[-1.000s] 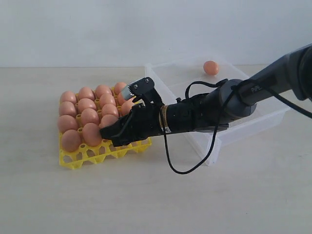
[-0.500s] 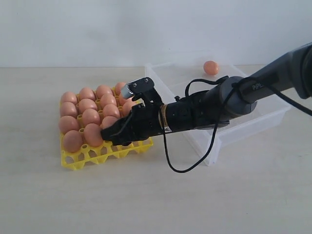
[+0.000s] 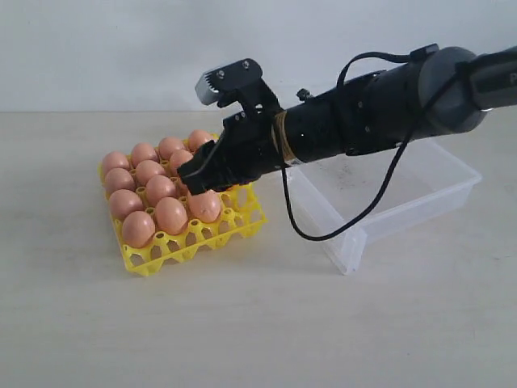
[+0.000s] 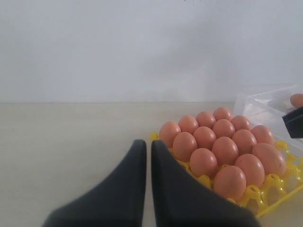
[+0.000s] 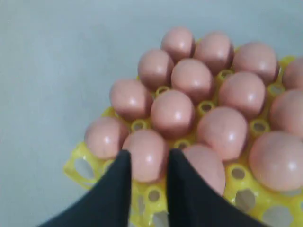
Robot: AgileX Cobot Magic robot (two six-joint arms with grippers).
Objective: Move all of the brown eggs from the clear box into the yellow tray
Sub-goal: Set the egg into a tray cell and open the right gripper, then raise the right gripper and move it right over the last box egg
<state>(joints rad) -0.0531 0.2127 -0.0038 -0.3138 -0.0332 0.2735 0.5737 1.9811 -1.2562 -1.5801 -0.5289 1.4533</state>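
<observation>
While the right gripper [image 3: 196, 171] hangs just above the yellow tray [image 3: 242, 229], its jaws stand a little apart with nothing between them. The right wrist view confirms this: an egg seated in the tray shows through the gap between the two dark fingers [image 5: 118, 189]. The exterior view cannot show this gap, since the gripper body hides it.

The brown eggs [image 3: 170, 214] fill most cells of the tray, packed touching one another. The cells along the tray edge nearest the exterior camera are unfilled.

The clear box [image 3: 404, 194] sits just beside the tray, on the side where the right arm [image 3: 380, 113] reaches in. In the exterior view the arm crosses in front of the box's far part. The left wrist view shows what that view hides: one more egg [image 4: 297, 100] lying in the box, beyond the tray.

The left gripper [image 4: 148, 144] appears only in its own wrist view. It is well away from the tray, over the bare table [image 4: 71, 142], with its jaws closed to a thin slit and holding nothing.
</observation>
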